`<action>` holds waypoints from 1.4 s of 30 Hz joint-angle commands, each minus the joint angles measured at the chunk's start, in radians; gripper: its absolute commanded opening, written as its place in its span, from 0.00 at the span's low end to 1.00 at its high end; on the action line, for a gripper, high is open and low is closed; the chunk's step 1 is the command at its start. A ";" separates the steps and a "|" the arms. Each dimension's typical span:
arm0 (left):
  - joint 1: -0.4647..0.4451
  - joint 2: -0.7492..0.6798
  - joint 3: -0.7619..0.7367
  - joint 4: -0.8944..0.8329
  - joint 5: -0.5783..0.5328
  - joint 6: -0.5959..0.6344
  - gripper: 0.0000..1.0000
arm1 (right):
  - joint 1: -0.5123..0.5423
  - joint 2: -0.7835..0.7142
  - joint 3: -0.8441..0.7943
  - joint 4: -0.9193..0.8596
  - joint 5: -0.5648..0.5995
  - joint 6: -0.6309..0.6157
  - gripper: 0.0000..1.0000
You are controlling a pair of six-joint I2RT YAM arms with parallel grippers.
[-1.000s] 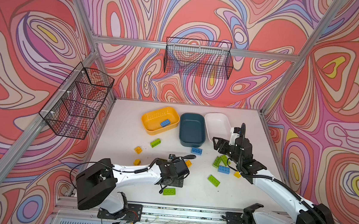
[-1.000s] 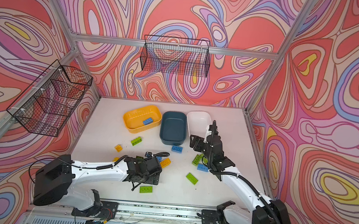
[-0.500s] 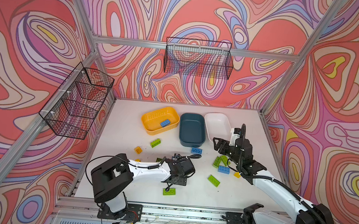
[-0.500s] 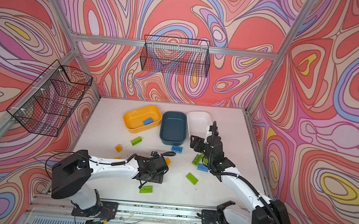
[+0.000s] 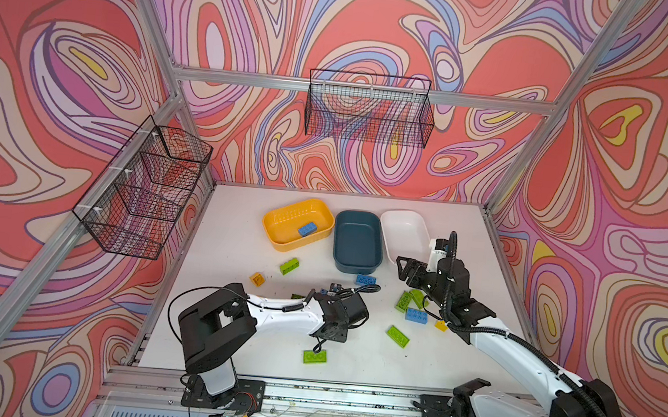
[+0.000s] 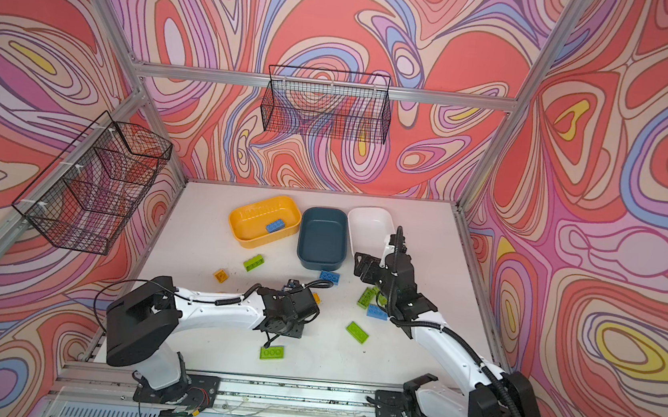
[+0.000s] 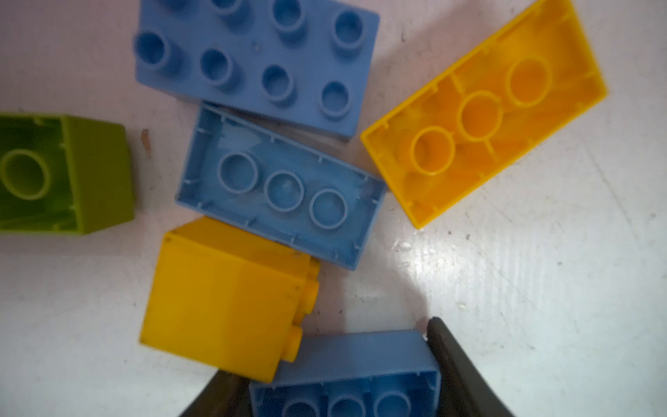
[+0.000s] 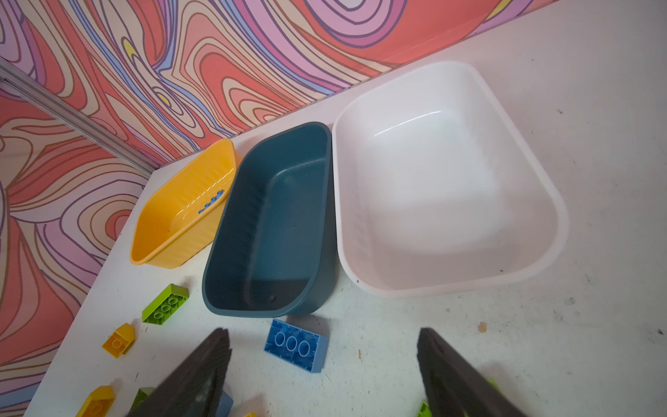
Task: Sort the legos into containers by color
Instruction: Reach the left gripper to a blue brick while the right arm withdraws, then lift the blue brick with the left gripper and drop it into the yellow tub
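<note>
In the left wrist view my left gripper (image 7: 343, 361) is shut on a blue lego (image 7: 346, 375), hollow side up, with a finger against each short side. A yellow lego (image 7: 223, 303) leans over one finger. Close by lie two more blue legos (image 7: 281, 184), a yellow one (image 7: 483, 108) and a green one (image 7: 61, 173). In both top views this gripper (image 5: 334, 297) points down mid-table. My right gripper (image 5: 406, 268) hangs open and empty in front of the white container. The yellow container (image 5: 279, 233) holds one blue lego (image 5: 307, 228). The white container (image 5: 403, 233) holds nothing.
Loose legos lie on the table: green (image 5: 289, 265), yellow (image 5: 257, 279), blue (image 5: 365, 280), a green and blue cluster (image 5: 410, 306), green (image 5: 397, 336) and green (image 5: 314, 357) near the front. Wire baskets (image 5: 369, 108) hang on the walls.
My left arm has swung rightward and its jaws have closed from wide open onto the blue lego. The right arm has stayed still.
</note>
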 commanded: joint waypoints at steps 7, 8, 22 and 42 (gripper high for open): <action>0.004 -0.096 0.024 -0.078 -0.059 0.052 0.48 | -0.008 -0.005 -0.014 0.006 0.007 0.007 0.85; 0.007 -0.115 0.036 -0.095 -0.071 0.072 0.48 | -0.009 -0.005 -0.014 0.005 0.007 0.007 0.85; 0.393 -0.333 0.219 -0.186 -0.009 0.430 0.46 | -0.007 0.009 -0.010 0.014 -0.069 0.002 0.84; 0.848 0.452 1.019 -0.208 0.141 0.663 0.46 | -0.007 0.044 -0.042 0.091 -0.149 -0.003 0.84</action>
